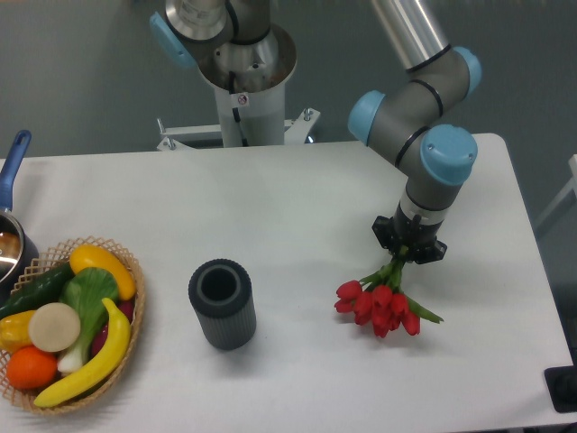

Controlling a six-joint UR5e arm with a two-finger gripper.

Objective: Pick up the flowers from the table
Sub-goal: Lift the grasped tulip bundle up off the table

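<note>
Camera view, fixed, looking down on the worktop [297, 194]. Nearest the lens at left sits a wicker basket [133, 311] holding a banana, an orange, a cucumber and other produce. Just right of it, apart from the basket, stands a dark ribbed cylinder [222, 303], upright, open end up.

The flowers [379, 305] lie right of centre: a small bunch of red tulip buds clustered at the near end, green stems running up and away to converge at the far end, one green leaf or stem sticking out to the right. The buds hang directly below the claw [410, 250]; faint shadow shows on the white surface beneath them, but whether the buds touch the worktop or are just clear of it cannot be told.

The claw points straight down and is closed tightly on the upper ends of the stems, its dark fingers pinched around them with no gap visible. Above it rises the grey arm with blue joint caps [448, 152].

At the far left edge, a pot with a blue handle [13, 161] is partly in view.
</note>
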